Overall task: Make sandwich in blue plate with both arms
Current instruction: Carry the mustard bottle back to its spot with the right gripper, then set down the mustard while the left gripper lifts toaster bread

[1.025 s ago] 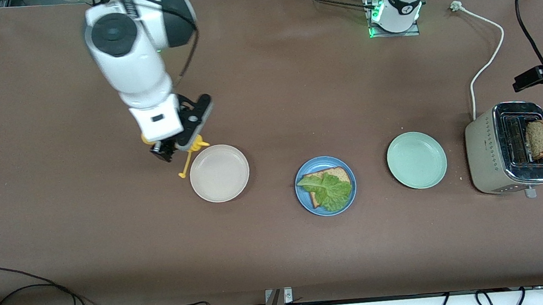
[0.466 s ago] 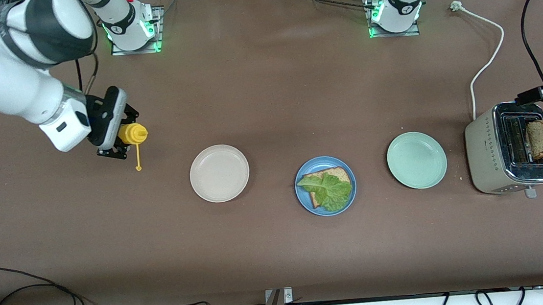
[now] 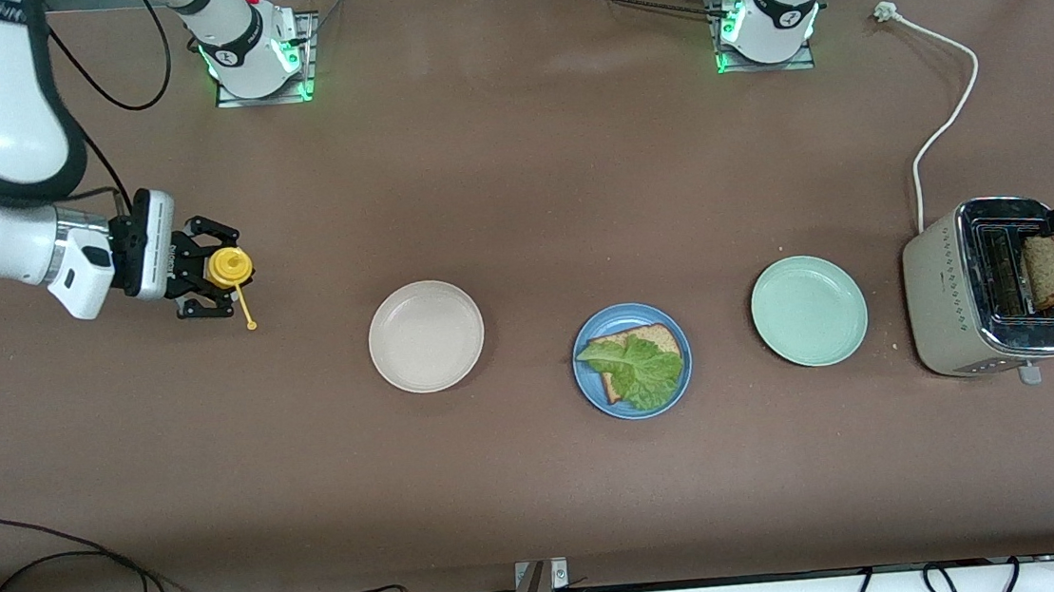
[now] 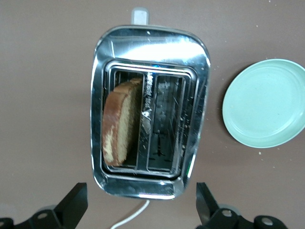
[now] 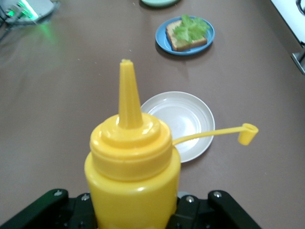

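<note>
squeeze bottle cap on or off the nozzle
Off. The yellow squeeze bottle has a bare nozzle tip, and its small cap dangles aside on a thin tether.

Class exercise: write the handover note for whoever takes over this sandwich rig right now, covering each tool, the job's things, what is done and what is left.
Right tool: shut on the yellow squeeze bottle, toward the right arm's end of the table, cap off its nozzle.
Left tool: open, over the toaster.
Blue plate: one toast slice with lettuce on top.
Second slice: in the toaster slot.
Done: base slice and lettuce.
Left: lift the second slice out and set it on the lettuce.
</note>
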You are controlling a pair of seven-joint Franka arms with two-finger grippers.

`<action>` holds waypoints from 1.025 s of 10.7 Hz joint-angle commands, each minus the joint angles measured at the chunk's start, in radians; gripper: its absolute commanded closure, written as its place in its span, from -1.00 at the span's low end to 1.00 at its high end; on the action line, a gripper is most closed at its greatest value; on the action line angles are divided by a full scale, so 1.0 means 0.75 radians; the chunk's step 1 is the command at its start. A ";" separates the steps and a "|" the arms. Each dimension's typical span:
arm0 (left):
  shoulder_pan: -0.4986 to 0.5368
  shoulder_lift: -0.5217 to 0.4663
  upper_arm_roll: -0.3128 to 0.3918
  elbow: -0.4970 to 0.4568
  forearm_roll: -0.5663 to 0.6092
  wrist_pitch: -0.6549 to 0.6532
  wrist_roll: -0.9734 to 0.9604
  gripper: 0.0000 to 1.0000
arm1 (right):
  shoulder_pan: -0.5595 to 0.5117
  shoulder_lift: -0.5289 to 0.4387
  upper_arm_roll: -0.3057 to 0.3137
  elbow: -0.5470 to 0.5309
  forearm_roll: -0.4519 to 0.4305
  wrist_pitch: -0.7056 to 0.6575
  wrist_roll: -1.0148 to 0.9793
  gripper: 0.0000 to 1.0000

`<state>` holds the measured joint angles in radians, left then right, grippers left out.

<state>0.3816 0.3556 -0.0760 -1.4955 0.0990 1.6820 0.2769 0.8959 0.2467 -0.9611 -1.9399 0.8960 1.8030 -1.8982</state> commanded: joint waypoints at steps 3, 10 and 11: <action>0.088 0.123 -0.013 0.051 0.024 0.107 0.185 -1.00 | -0.251 0.437 0.013 0.050 0.500 -0.448 -0.557 1.00; 0.088 0.189 -0.013 0.051 0.028 0.136 0.187 -0.83 | -0.629 0.661 0.342 0.140 0.663 -0.651 -0.815 1.00; 0.088 0.195 -0.013 0.051 0.030 0.142 0.189 -0.78 | -0.687 0.677 0.389 0.159 0.654 -0.657 -0.837 1.00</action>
<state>0.4438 0.4748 -0.0802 -1.4898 0.0990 1.7845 0.3985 0.5036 0.7230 -0.7602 -1.8830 1.3815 1.3588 -2.4908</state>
